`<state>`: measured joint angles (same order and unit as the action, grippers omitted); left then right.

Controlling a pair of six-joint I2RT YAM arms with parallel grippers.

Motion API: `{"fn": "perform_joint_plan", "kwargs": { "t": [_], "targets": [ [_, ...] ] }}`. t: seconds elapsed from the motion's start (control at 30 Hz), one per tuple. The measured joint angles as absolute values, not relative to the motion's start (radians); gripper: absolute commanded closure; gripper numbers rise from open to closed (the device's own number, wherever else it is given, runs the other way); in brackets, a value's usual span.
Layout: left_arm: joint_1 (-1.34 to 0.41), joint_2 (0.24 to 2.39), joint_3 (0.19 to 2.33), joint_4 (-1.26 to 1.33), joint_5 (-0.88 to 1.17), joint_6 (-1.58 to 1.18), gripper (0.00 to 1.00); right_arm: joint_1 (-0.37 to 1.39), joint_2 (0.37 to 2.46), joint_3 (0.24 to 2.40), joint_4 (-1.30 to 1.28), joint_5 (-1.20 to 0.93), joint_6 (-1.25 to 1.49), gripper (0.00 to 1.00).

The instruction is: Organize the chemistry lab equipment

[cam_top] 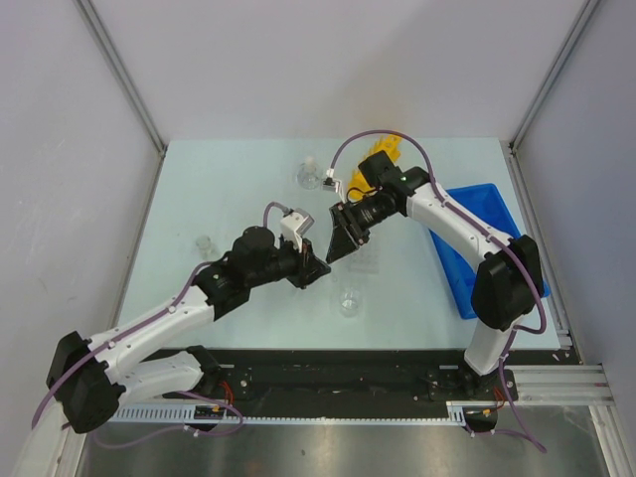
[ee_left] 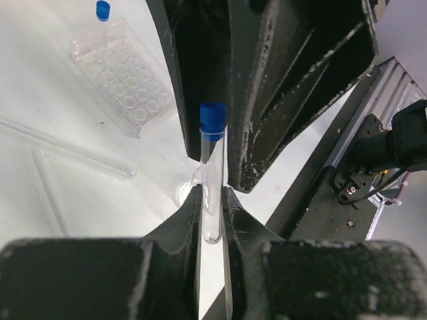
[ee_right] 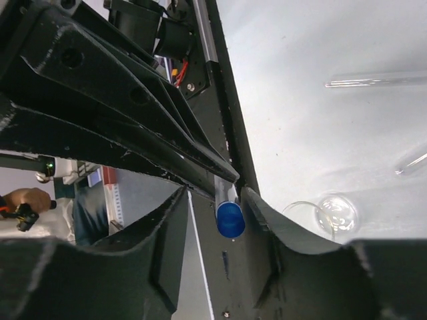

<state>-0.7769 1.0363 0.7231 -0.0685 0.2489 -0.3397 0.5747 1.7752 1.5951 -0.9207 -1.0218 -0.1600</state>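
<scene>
My left gripper is shut on the lower end of a thin clear blue-capped tube, held above the table; in the top view this gripper is at mid-table. My right gripper faces it, open, its fingers either side of the tube's blue cap without closing on it; it also shows in the top view. The clear tray holds another blue-capped tube. The yellow tube rack, blue bin, flask with white stopper and a small beaker stand on the table.
A second small clear vessel stands at the left. Thin glass rods lie on the table surface. The beaker also shows under the grippers in the right wrist view. The black rail runs along the near edge.
</scene>
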Motion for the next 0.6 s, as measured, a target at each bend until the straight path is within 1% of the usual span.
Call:
{"fn": "perform_joint_plan", "kwargs": {
  "t": [0.07, 0.1, 0.17, 0.2, 0.23, 0.27, 0.33, 0.37, 0.43, 0.47, 0.5, 0.53, 0.6],
  "targets": [
    [-0.78, 1.04, 0.724, -0.067, 0.249, -0.34, 0.92, 0.575, 1.775, 1.595, -0.918, -1.031, -0.154, 0.67],
    [-0.781, 1.041, 0.724, -0.066, 0.249, -0.34, 0.92, 0.575, 1.776, 1.595, -0.915, -1.03, -0.151, 0.72],
    [-0.783, 1.042, 0.725, -0.064, 0.249, -0.34, 0.92, 0.574, 1.779, 1.595, -0.913, -1.029, -0.149, 0.79],
    [-0.784, 1.042, 0.726, -0.065, 0.249, -0.34, 0.92, 0.573, 1.782, 1.595, -0.911, -1.03, -0.149, 0.85],
    [-0.785, 1.042, 0.728, -0.068, 0.249, -0.34, 0.92, 0.573, 1.786, 1.595, -0.908, -1.029, -0.148, 0.87],
    [-0.785, 1.042, 0.728, -0.07, 0.248, -0.34, 0.9, 0.572, 1.788, 1.595, -0.908, -1.029, -0.149, 0.9],
    [-0.785, 1.042, 0.728, -0.072, 0.247, -0.34, 0.83, 0.572, 1.791, 1.595, -0.907, -1.029, -0.149, 0.91],
    [-0.785, 1.042, 0.728, -0.072, 0.245, -0.34, 0.74, 0.572, 1.791, 1.595, -0.906, -1.029, -0.152, 0.92],
    [-0.786, 1.039, 0.728, -0.073, 0.239, -0.342, 0.61, 0.572, 1.791, 1.595, -0.905, -1.03, -0.155, 0.92],
    [-0.786, 1.038, 0.728, -0.073, 0.236, -0.342, 0.5, 0.572, 1.791, 1.595, -0.905, -1.029, -0.157, 0.92],
    [-0.786, 1.034, 0.728, -0.073, 0.229, -0.345, 0.42, 0.57, 1.791, 1.595, -0.905, -1.03, -0.159, 0.92],
    [-0.787, 1.029, 0.728, -0.075, 0.223, -0.339, 0.27, 0.566, 1.79, 1.595, -0.904, -1.03, -0.16, 0.92],
    [-0.788, 1.003, 0.728, -0.081, 0.202, -0.342, 0.16, 0.559, 1.79, 1.595, -0.905, -1.028, -0.168, 0.92]
  ]
}}
